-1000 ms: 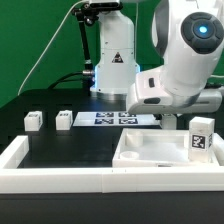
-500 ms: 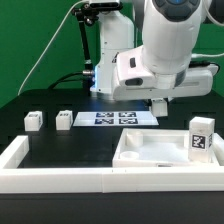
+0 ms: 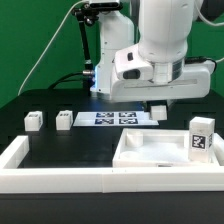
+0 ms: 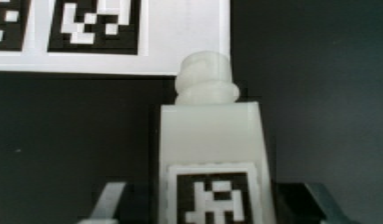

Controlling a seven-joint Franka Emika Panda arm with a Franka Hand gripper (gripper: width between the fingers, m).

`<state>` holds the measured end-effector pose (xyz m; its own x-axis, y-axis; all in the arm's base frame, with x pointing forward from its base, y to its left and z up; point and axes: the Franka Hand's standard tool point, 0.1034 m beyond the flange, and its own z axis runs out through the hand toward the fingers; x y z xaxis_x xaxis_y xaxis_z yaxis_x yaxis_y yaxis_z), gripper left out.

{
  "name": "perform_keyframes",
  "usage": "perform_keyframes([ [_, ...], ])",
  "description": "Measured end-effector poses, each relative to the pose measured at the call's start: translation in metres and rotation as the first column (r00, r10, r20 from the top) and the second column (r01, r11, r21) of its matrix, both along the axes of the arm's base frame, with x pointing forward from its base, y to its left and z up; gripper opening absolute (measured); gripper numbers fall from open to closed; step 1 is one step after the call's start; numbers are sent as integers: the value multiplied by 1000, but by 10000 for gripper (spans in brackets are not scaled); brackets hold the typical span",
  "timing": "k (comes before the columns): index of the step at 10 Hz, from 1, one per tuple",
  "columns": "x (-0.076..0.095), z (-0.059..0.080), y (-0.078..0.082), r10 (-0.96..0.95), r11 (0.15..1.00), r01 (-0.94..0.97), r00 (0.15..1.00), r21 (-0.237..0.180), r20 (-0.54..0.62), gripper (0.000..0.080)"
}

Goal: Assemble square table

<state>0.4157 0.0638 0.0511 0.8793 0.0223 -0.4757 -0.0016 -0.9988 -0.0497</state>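
Note:
The white square table top (image 3: 150, 152), tray-like with a raised rim, lies at the front on the exterior view's right. One white tagged leg (image 3: 201, 138) stands upright at its right edge. Two more small legs (image 3: 33, 120) (image 3: 65, 119) sit on the black table at the left. My gripper (image 3: 160, 109) hangs behind the table top, near the marker board's right end. In the wrist view my gripper (image 4: 209, 205) is shut on a fourth white leg (image 4: 214, 140). That leg's tag faces the camera and its rounded screw tip (image 4: 206, 78) points toward the marker board.
The marker board (image 3: 118, 118) lies flat at mid-table and also shows in the wrist view (image 4: 99, 35). A long white border wall (image 3: 22, 152) runs along the front and left. The arm's white base (image 3: 112, 60) stands at the back.
The arm has swung toward the exterior view's left. The gripper has moved slightly up and left, still near the marker board's right end.

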Motion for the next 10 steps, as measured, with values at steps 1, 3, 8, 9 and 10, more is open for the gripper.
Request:
perform_keyframes([
  [1,7,12,-2,-8,1000,8,999,5,34,290],
  [3,18,36,-5,-23,1000,21,989,15,147,290],
  [8,34,49,-13,-35,999,35,883,8,468,290],
  [9,40,48,-15,-31,999,36,839,1,544,290],
  [10,44,46,-17,-24,999,35,800,-6,599,290],
])
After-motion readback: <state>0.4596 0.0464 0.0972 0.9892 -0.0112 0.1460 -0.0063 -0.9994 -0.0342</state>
